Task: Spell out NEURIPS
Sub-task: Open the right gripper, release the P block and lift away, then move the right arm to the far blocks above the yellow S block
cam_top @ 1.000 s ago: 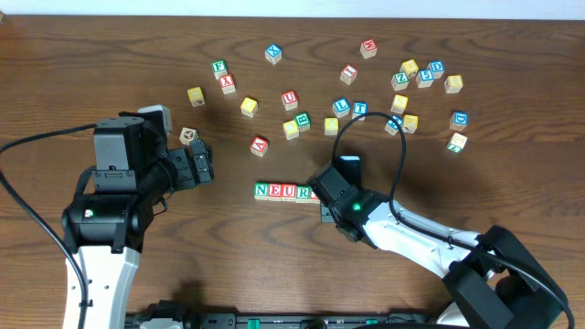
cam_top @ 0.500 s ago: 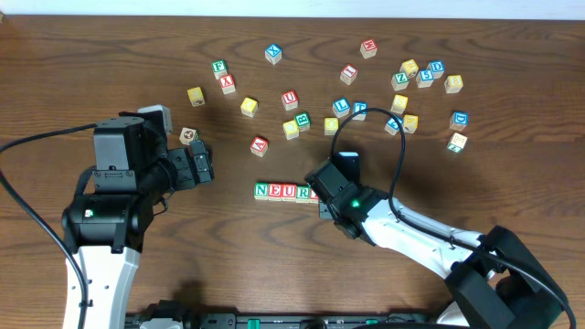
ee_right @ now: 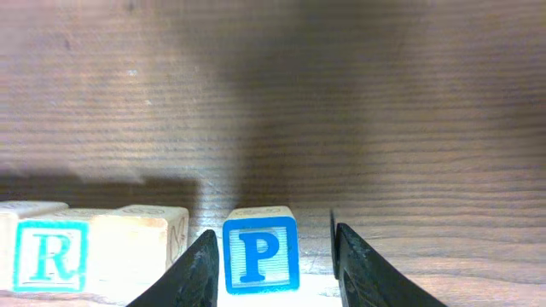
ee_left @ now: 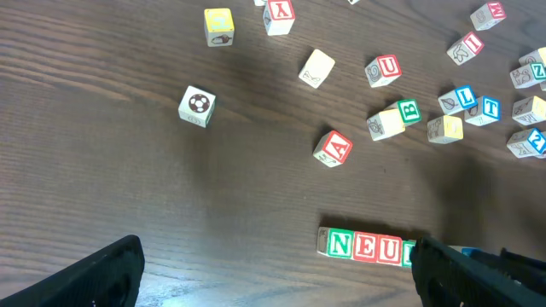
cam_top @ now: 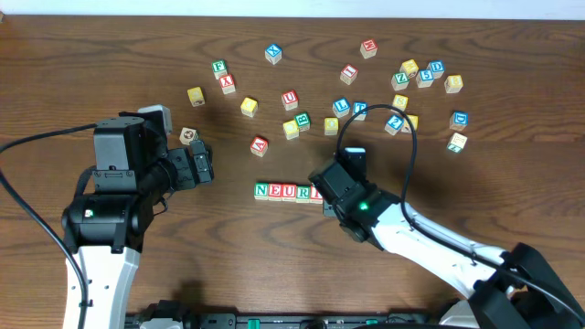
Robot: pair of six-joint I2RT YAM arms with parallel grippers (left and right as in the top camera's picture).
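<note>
A row of blocks reading N E U R (cam_top: 283,191) lies at the table's middle; it also shows in the left wrist view (ee_left: 367,246). In the right wrist view the R block (ee_right: 51,253) is followed by a block showing a plain side (ee_right: 136,239), then a blue P block (ee_right: 260,253). My right gripper (ee_right: 275,264) straddles the P block on the table, its left finger close to the block and its right finger apart from it; overhead it is at the row's right end (cam_top: 329,196). My left gripper (ee_left: 277,273) is open and empty, left of the row (cam_top: 203,164).
Several loose letter blocks are scattered across the far half of the table (cam_top: 366,91). A red A block (cam_top: 260,144) lies just behind the row. A soccer-ball block (cam_top: 188,136) sits near my left gripper. The right arm's cable (cam_top: 402,155) loops over some blocks.
My right arm and its cable have shifted slightly to the right at the row's end. The left arm and the loose blocks have not moved.
</note>
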